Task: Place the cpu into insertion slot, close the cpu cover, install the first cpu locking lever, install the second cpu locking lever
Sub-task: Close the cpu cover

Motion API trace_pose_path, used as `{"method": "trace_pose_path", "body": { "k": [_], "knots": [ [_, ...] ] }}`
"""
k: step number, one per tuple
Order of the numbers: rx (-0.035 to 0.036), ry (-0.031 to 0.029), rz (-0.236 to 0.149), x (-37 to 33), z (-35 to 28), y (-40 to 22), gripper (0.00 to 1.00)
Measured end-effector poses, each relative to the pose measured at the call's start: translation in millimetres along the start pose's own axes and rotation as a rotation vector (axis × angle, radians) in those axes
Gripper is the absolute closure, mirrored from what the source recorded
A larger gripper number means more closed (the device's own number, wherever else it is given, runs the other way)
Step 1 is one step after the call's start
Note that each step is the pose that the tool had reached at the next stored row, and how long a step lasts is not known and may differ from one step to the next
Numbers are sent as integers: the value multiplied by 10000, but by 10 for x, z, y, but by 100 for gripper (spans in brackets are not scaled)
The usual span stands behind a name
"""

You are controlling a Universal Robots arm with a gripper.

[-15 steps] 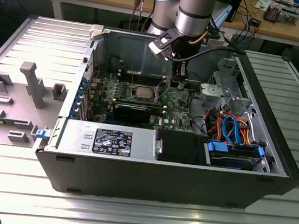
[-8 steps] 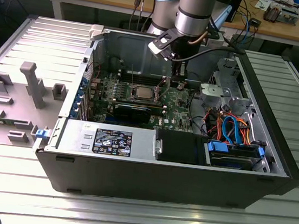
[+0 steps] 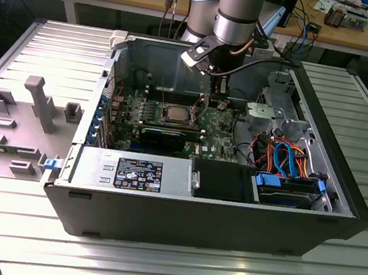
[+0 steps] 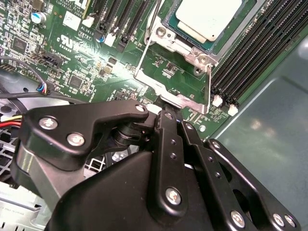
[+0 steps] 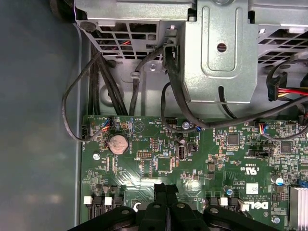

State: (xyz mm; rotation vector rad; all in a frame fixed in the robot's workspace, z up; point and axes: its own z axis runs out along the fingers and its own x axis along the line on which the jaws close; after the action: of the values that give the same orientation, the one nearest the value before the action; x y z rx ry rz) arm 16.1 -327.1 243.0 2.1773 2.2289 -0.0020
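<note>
While the arm hangs inside the open case, exterior view: cpu lies mid-board, flat and pale. Gripper is just beside it, toward the exterior view's right, low over the board.

Second wrist view: cpu seated in the slot and square to its rim. Cover is swung open, off the slot, with green board showing through its window. Gripper tip is at the cover's free edge; touching or just short of it, cannot tell. One thin rod runs along the cover's side, likely a lever.

First wrist view: fingers pressed together, nothing visible between them, above bare board near a coin cell.

Step in hand, by my reading: closing the cover. To do it well, push at the free edge, let the plate turn on its hinge, stay clear of the cpu top, and see it flat on the rim.

Count: cpu one, slot one, cover one, gripper one, coin cell one. Levers: two rods seen.
</note>
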Motion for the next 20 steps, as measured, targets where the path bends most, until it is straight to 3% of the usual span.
{"method": "trace_pose_path", "body": {
  "k": [20],
  "knots": [
    [37,3,-1,-1,16,-63,89]
  ]
}}
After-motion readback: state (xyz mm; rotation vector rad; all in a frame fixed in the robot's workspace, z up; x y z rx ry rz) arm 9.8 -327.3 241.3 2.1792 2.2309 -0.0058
